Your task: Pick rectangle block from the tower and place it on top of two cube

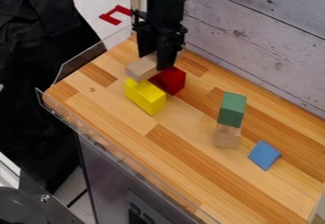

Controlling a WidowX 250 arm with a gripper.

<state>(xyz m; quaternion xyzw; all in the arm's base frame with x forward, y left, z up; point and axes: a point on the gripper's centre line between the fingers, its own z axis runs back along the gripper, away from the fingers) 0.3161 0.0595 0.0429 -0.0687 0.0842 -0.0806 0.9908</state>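
1. Gripping the block (141, 69), pale and rectangular, in the claw (156, 60) near the table's (68, 88) back left corner, with its pale front end jutting toward the left edge.
2. Closed to about the block's width, with one finger on each side of it; pointing down from the black arm (166, 2) at the top of the view.
3. Held above the back end of the yellow block (146, 97) and beside the red block (171, 79); hard to tell whether touching either.
4. Lying side by side beneath, in yellow and red, toward the table's left end, with the red nearer the back edge.
5. Stacked upright well apart from that pair, toward the table's right end: on the pale cube (226, 137), the green block (232, 109).
6. Lying near that stack, closer to the right corner, in the shape of a blue wedge (264, 155).
7. Backed by a wall (254, 33) of whitish planks along the back edge; flanked by black cloth (35, 76) beyond the left end, and by a red piece (115, 15) past the back left corner.
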